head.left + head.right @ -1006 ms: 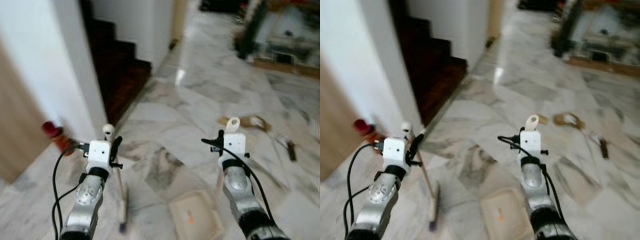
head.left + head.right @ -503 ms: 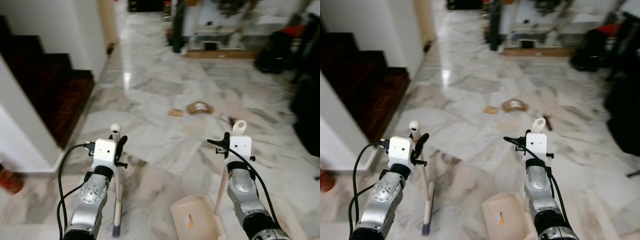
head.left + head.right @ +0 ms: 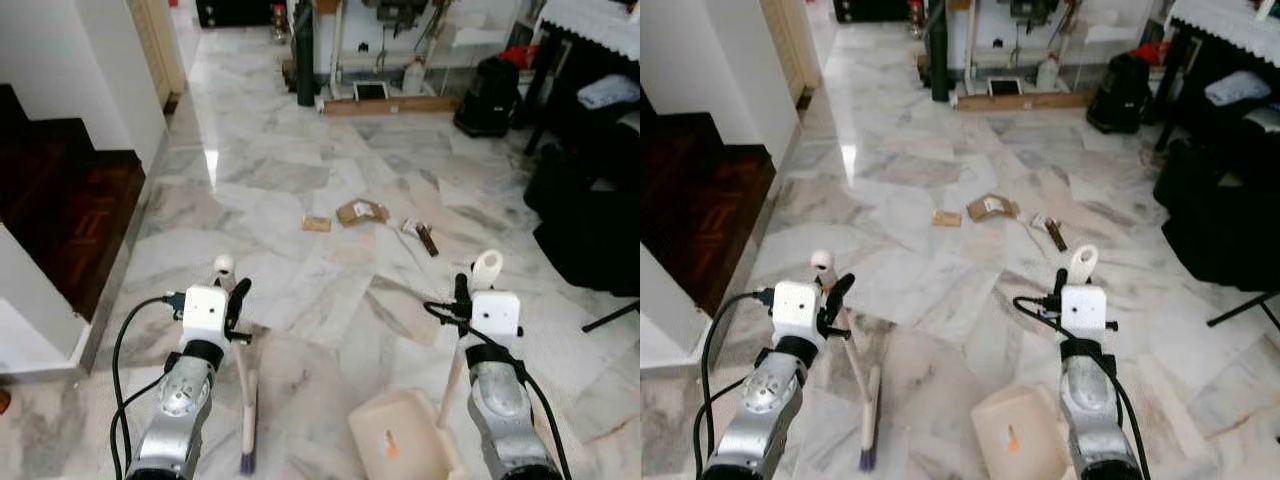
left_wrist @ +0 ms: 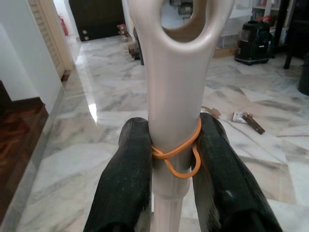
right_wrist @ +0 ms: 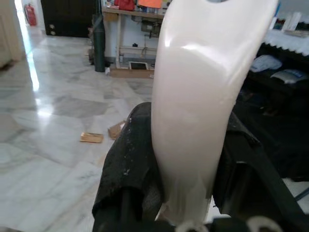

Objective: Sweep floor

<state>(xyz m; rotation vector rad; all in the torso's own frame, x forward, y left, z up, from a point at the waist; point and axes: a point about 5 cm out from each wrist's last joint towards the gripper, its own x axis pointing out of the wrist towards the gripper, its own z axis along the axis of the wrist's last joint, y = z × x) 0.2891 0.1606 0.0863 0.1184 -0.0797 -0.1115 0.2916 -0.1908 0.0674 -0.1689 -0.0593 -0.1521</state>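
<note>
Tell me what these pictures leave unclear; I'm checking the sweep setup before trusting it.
- Cream plastic dustpan: its near end is cut off by the right eye view's bottom edge.
- Cream broom handle: its lower part is cut off by the left wrist view's bottom edge.
- Brown cardboard scraps: too small to identify in the left eye view.

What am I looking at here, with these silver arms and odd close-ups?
It is a walking house robot seen from its own cameras. Two pictures come from its head, looking down at a marble floor; two come from its wrists. The left claw is shut on a broom handle; the broom reaches the floor. The right claw is shut on the handle of a cream dustpan. Ahead lie cardboard scraps to sweep up.
</note>
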